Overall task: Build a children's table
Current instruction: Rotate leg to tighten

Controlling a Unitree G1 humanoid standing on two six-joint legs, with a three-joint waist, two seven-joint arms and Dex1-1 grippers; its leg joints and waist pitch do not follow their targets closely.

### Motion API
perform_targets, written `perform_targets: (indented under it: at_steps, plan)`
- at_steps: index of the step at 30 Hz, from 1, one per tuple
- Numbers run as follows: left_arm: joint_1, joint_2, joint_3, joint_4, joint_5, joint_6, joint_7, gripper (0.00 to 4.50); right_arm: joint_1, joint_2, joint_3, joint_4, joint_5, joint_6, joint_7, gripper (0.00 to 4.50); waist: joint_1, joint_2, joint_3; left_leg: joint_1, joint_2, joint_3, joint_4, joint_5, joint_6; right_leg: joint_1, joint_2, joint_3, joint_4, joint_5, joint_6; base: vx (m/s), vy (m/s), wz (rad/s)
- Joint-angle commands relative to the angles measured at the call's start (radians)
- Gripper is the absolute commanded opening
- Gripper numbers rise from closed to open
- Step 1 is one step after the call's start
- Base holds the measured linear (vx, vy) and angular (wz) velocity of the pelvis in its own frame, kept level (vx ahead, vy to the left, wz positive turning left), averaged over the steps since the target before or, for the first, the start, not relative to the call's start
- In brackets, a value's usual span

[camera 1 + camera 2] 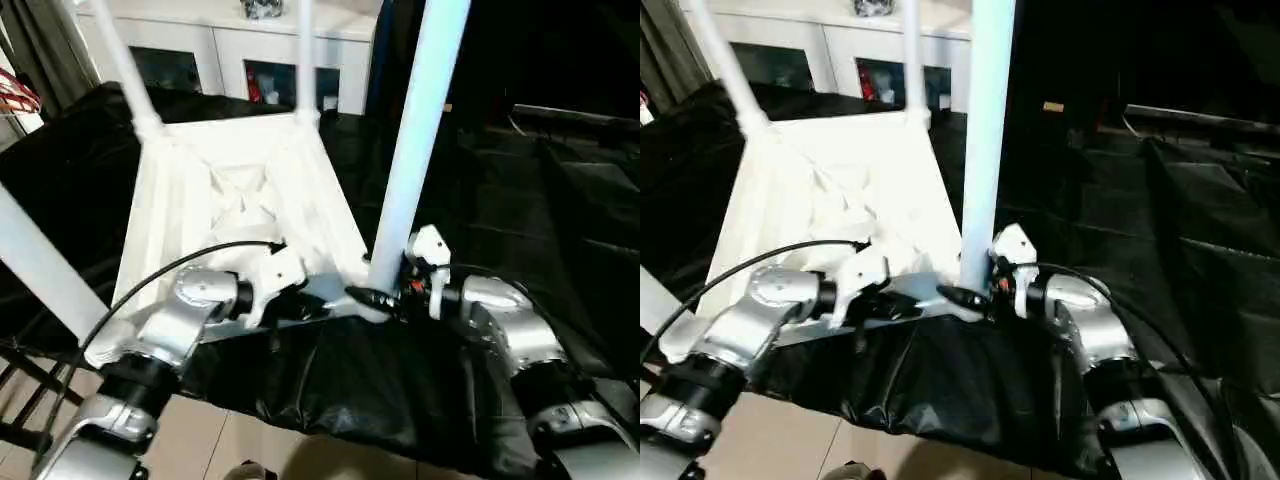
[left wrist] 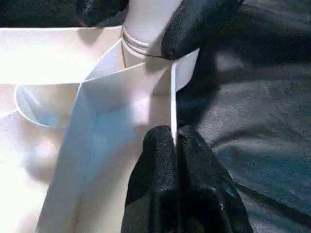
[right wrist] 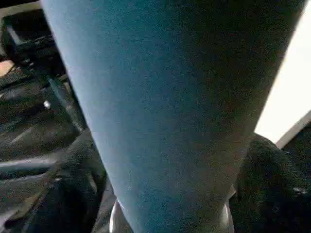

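**Upturned children's table, a leg held at its near right corner**

A white children's table (image 1: 235, 190) is seen lying upside down on a work surface draped in black sheeting (image 1: 400, 390), its ribbed underside facing up. Behind it, a white cabinet (image 1: 250, 50) with glass doors is set against the wall. Two legs are stood upright in the far corner sockets, and another leg (image 1: 40, 265) is seen at the near left corner, slanting out of the picture. The fourth leg (image 1: 415, 130), at the near right corner, rises almost straight up beside the robot's right arm.

The right gripper (image 1: 388, 292) is placed around the base of this fourth leg, a black finger seen on either side of the tube in the right wrist view; whether the fingers press the leg or only bracket it cannot be told. The left gripper (image 2: 171, 150) is pinched together on the thin near rim of the tabletop, close to that same corner, apparently steadying the top.

Risk is judged to lie in the seating of this leg. If it is not fully pushed into its socket, it could tilt or drop out once let go. If the rim slips from the left pinch, the top could slide on the smooth sheeting under any downward push.
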Motion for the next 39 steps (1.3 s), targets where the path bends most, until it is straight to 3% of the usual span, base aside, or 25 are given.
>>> perform_targets:
  at_steps: [1,6,7,17,23,24,25,27,28,29,30,32,35,36,37,39]
  plan:
    - [0.003,-0.002,-0.006,-0.044,-0.034,-0.021,-0.036,0.0,0.004,-0.013,0.015,-0.024,0.0,0.006,0.031,3.24,0.0,-0.008,-0.069,0.022,0.048,-0.019,-0.076,-0.249,0.031,0.045,-0.053,0.05,-0.068,-0.234,-0.23,0.0,0.0,0.0]
    - [0.008,0.011,-0.007,-0.055,-0.039,-0.014,-0.054,0.0,0.007,-0.026,0.025,-0.025,-0.002,0.004,0.058,2.89,0.0,-0.009,-0.069,0.022,0.048,-0.02,-0.076,-0.243,0.028,0.045,-0.053,0.051,-0.067,-0.238,-0.226,0.0,0.0,0.0]
    - [0.008,0.012,-0.007,-0.055,-0.04,-0.014,-0.055,0.0,0.007,-0.027,0.025,-0.026,-0.001,0.005,0.059,2.62,0.0,-0.009,-0.07,0.021,0.049,-0.02,-0.076,-0.237,0.028,0.046,-0.052,0.051,-0.066,-0.231,-0.228,0.0,0.0,0.0]
    - [0.008,0.02,-0.01,-0.053,-0.039,-0.012,-0.062,0.0,0.013,-0.03,0.034,-0.032,0.009,0.014,0.09,2.11,0.001,-0.009,-0.07,0.022,0.048,-0.02,-0.074,-0.232,0.032,0.046,-0.052,0.051,-0.066,-0.225,-0.23,0.0,0.0,0.0]
    - [-0.011,-0.019,0.01,-0.014,-0.022,0.006,0.031,0.0,0.044,-0.016,0.04,-0.043,0.018,0.03,0.091,2.05,0.003,-0.011,-0.071,0.022,0.047,-0.019,-0.072,-0.22,0.037,0.046,-0.051,0.051,-0.064,-0.206,-0.234,0.0,0.0,0.0]
    - [-0.036,-0.054,0.025,0.021,-0.004,0.016,0.114,0.0,0.064,0.005,0.04,-0.049,0.022,0.037,0.068,2.04,0.005,-0.011,-0.07,0.024,0.047,-0.018,-0.073,-0.23,0.037,0.044,-0.052,0.052,-0.067,-0.221,-0.232,0.0,0.0,0.0]
    - [-0.036,-0.054,0.025,0.021,-0.004,0.016,0.114,0.0,0.064,0.005,0.04,-0.049,0.022,0.037,0.068,2.04,0.009,-0.012,-0.067,0.031,0.048,-0.017,-0.073,-0.251,0.031,0.039,-0.052,0.053,-0.073,-0.254,-0.225,0.0,0.0,0.0]
    - [-0.07,-0.101,0.038,0.065,0.022,0.026,0.223,0.0,0.074,0.044,0.044,-0.03,-0.003,0.028,-0.015,2.03,0.01,-0.012,-0.064,0.03,0.047,-0.019,-0.077,-0.28,0.018,0.038,-0.055,0.054,-0.08,-0.316,-0.207,0.0,0.0,0.0]
    - [-0.083,-0.119,0.042,0.081,0.032,0.032,0.263,0.0,0.074,0.061,0.044,-0.017,-0.017,0.022,-0.058,2.02,0.011,-0.013,-0.062,0.038,0.046,-0.019,-0.077,-0.31,0.003,0.034,-0.057,0.054,-0.089,-0.371,-0.193,0.0,0.0,0.0]
    - [-0.094,-0.135,0.046,0.094,0.037,0.039,0.294,0.0,0.069,0.077,0.041,0.003,-0.032,0.018,-0.107,2.0,0.011,-0.013,-0.06,0.035,0.045,-0.024,-0.079,-0.323,-0.006,0.037,-0.059,0.054,-0.093,-0.415,-0.175,0.0,0.0,0.0]
    - [-0.103,-0.148,0.05,0.105,0.041,0.046,0.321,0.0,0.064,0.091,0.039,0.02,-0.044,0.015,-0.148,2.0,0.007,-0.013,-0.058,0.031,0.045,-0.025,-0.082,-0.33,-0.012,0.037,-0.059,0.053,-0.094,-0.435,-0.166,0.0,0.0,0.0]
    - [-0.146,-0.206,0.067,0.154,0.049,0.066,0.422,0.0,0.024,0.156,0.008,0.107,-0.072,0.017,-0.343,1.98,0.001,-0.014,-0.056,0.036,0.041,-0.029,-0.083,-0.373,-0.025,0.034,-0.062,0.048,-0.104,-0.52,-0.135,-0.033,0.0,-0.02]
    - [-0.186,-0.26,0.083,0.201,0.057,0.074,0.513,0.0,-0.023,0.222,-0.039,0.187,-0.086,0.038,-0.553,1.97,-0.023,-0.012,-0.049,0.041,0.033,-0.041,-0.081,-0.432,-0.051,0.03,-0.064,0.032,-0.123,-0.66,-0.085,0.0,0.0,0.0]
    - [-0.199,-0.277,0.084,0.215,0.062,0.075,0.533,0.0,-0.044,0.247,-0.057,0.214,-0.088,0.051,-0.632,1.96,-0.03,-0.008,-0.051,0.044,0.032,-0.045,-0.079,-0.45,-0.053,0.031,-0.065,0.024,-0.132,-0.683,-0.067,0.0,0.0,0.0]
    - [-0.209,-0.288,0.079,0.222,0.068,0.069,0.538,0.0,-0.069,0.268,-0.073,0.233,-0.083,0.062,-0.683,1.96,-0.037,-0.007,-0.054,0.039,0.033,-0.049,-0.084,-0.456,-0.048,0.04,-0.064,0.018,-0.135,-0.662,-0.06,0.0,0.0,0.0]
    - [-0.216,-0.296,0.076,0.23,0.072,0.063,0.542,0.0,-0.085,0.283,-0.084,0.247,-0.081,0.067,-0.715,1.96,-0.041,-0.005,-0.058,0.029,0.037,-0.051,-0.094,-0.442,-0.039,0.049,-0.061,0.019,-0.13,-0.583,-0.067,0.0,0.0,0.0]
